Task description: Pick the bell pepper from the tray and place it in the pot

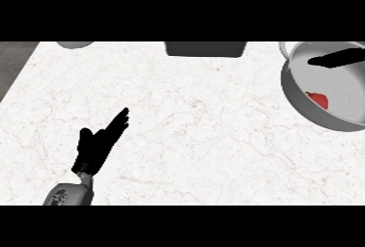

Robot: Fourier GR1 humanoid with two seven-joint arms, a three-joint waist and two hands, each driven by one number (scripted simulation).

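Note:
The red bell pepper [318, 100] lies inside the grey pot [294, 91] at the right edge, close to its left wall. Nothing is holding it. A dark tray [205, 48] is cut off by the top edge at the middle, and nothing shows on its visible part. My right hand [336, 57] shows only as black straight fingers coming in from the right edge, over the pot's far side and apart from the pepper. My left hand [98, 144] rests open on the counter at the lower left, fingers pointing up and to the right.
A grey round object [75, 44] sits at the top left, mostly out of view. The white marble counter [200, 135] stretches between my left hand and the pot. A dark floor strip [13, 60] marks the counter's left edge.

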